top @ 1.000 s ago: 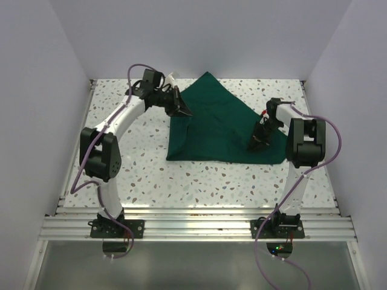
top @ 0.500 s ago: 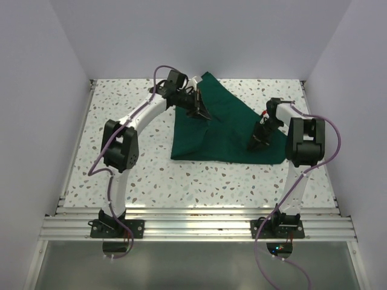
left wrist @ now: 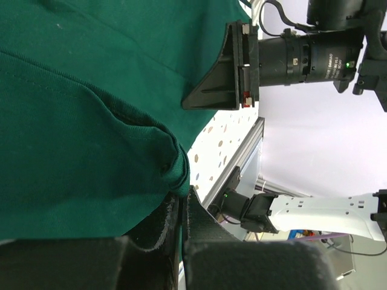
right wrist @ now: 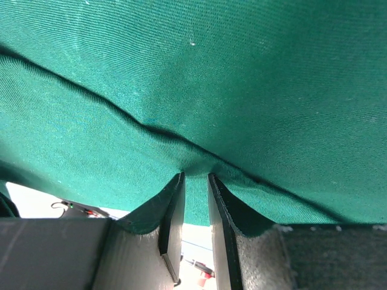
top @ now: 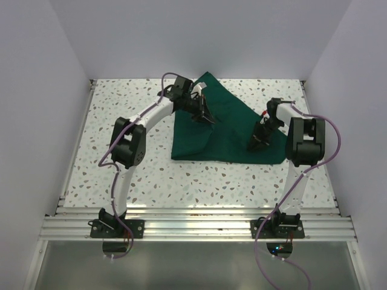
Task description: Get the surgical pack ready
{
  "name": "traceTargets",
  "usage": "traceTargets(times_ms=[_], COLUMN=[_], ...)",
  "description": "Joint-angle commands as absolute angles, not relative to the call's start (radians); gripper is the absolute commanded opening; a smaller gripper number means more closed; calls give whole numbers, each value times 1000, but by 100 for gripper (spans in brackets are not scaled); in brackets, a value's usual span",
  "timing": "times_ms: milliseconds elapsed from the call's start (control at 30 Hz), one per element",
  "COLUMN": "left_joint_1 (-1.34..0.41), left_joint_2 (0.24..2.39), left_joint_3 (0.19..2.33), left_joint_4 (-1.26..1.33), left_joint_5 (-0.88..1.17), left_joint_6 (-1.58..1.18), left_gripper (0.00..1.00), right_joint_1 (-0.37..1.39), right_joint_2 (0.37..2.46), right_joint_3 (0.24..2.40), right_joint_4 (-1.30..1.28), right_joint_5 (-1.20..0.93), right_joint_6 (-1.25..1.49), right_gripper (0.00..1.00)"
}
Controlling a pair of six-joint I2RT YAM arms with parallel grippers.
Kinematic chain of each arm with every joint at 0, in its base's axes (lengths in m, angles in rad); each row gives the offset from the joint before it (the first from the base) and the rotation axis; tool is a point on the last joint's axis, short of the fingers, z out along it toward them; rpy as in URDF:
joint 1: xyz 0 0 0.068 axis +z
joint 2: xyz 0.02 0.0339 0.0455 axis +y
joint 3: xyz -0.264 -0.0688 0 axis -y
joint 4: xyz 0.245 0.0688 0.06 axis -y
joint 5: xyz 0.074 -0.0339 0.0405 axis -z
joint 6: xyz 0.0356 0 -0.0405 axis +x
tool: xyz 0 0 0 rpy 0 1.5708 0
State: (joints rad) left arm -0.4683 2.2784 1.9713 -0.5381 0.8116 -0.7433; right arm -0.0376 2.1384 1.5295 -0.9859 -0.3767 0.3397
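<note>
1. Where the left arm (top: 142, 121) arches over the speckled surface (top: 109, 109), the left fingers (top: 207, 116) pinch a bunched fold of the surgical pack (top: 224, 139), closed tight.
2. The pack lies mid-surface, partly folded over.
3. The right fingers (top: 256, 143) rest on its right side, narrowly parted on cloth.

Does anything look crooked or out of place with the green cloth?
The green cloth lies as a lopsided, half-folded shape with one corner pointing to the back. The left end effector pinches it, bunching the fabric, and the right end effector rests on it. No tear shows.
</note>
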Motion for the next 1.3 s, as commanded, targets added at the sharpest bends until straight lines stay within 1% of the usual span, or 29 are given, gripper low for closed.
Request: traceTargets(times_ms=[0,133,167,200,233,267,300,367,400,467,600,733,767,833,867,900,1033,1067,1100,1167,1267], left_joint_1=[-476,-485,-491,-494,-495,-497,-495,-489,-485,-459,-413,-370,-365,-357,-348,-342,-312,-307,-302,-290,-276], left_joint_2=[2301,2332,2339,2342,2344,2342,2338,2316,2306,2242,2119,2042,2019,2002,1984,1974,1915,1908,1902,1884,1865], left_joint_3=[2022,2036,2036,2036,2034,2034,2039,2058,2081,2065,1909,1761,1699,1648,1625,1582,1519,1508,1503,1483,1467], left_joint_4=[-457,-439,-436,-436,-436,-436,-448,-488,-553,-569,-558,-557,-551,-558,-561,-566,-568,-572,-580,-574,-568], left_joint_5=[851,870,877,887,890,894,890,858,791,741,641,652,669,672,667,669,660,652,653,655,663], left_joint_6=[-788,-798,-798,-793,-785,-775,-761,-686,-654,-589,-519,-476,-457,-434,-423,-405,-373,-365,-354,-345,-333], left_gripper=[0,0,3,15,23,28,36,39,39,39,39,37,34,31,29,29,29,29,29,29,29], right_joint_1=[-28,-28,-26,-26,-26,-26,-26,-26,-26,-23,-18,-8,-8,-8,-8,-8,-47,-86,-110,-190,-265], right_joint_2=[2192,2192,2192,2194,2194,2195,2195,2195,2195,2192,2165,2108,2088,2072,2063,2051,2017,2010,1997,1971,1976], right_joint_3=[1516,1517,1517,1520,1522,1522,1525,1529,1535,1543,1574,1608,1621,1634,1646,1651,1652,1638,1628,1589,1574], right_joint_4=[-936,-934,-936,-937,-937,-937,-936,-939,-940,-946,-960,-965,-965,-971,-974,-983,-994,-989,-970,-933,-871], right_joint_5=[-336,-337,-337,-337,-339,-341,-342,-347,-347,-347,-330,-336,-342,-347,-338,-321,-252,-215,-197,-176,-135], right_joint_6=[331,328,328,328,327,328,327,327,327,325,330,330,330,333,334,333,342,350,373,394,417], right_gripper=[26,26,26,26,26,26,26,27,27,27,28,30,30,32,37,39,53,60,64,69,70])
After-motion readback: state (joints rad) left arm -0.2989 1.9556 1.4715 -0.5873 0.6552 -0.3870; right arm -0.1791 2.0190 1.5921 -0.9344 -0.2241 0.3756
